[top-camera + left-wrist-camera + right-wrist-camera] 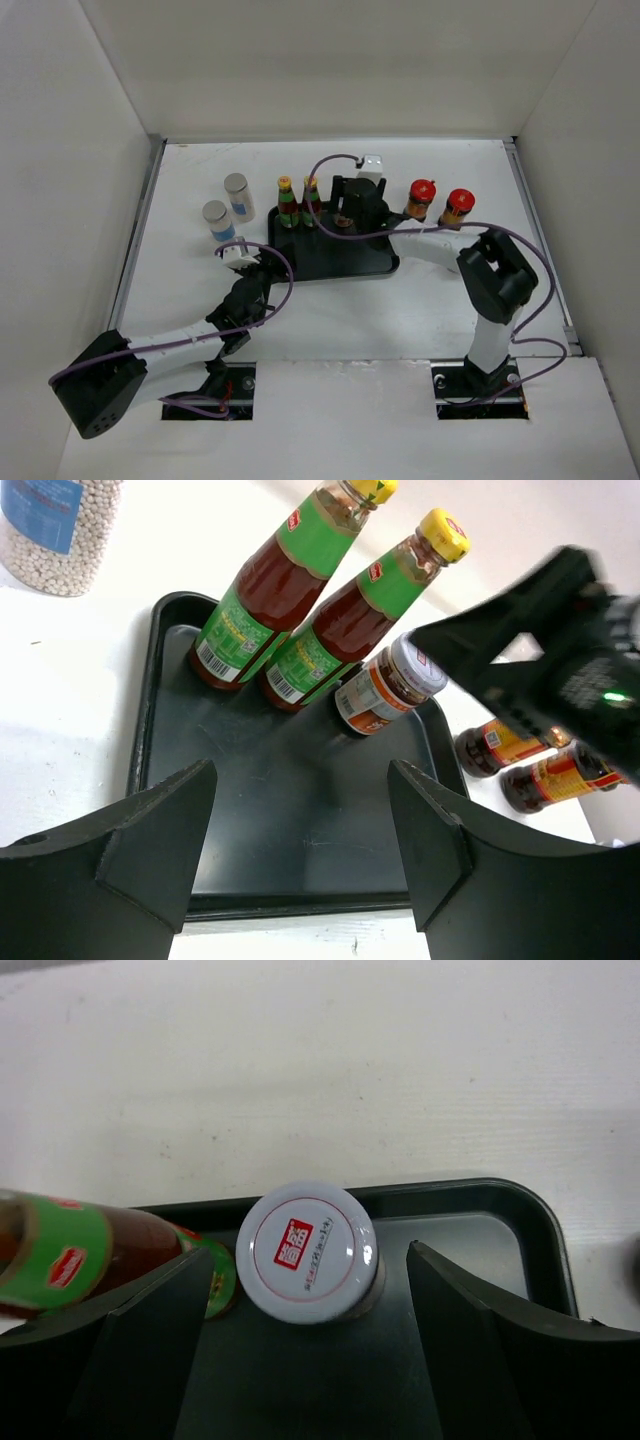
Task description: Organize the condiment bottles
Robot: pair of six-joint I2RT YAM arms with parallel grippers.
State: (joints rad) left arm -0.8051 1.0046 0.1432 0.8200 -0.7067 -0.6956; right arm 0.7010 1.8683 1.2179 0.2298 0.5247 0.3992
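Jar (308,1250) top legible (overhead: probably hidden)

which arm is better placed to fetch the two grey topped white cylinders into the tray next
Left. The left gripper, open and empty, sits by the black tray, nearest the grey-topped white cylinders. The right gripper straddles the pale-lidded jar, farther away.

White desk (420,310): black tray (330,272) at centre, nearer the far edge. Two grey-topped white cylinders (239,197) (217,220) upright toward the far-left corner, two red-lidded jars (421,199) (457,207) toward the far-right.
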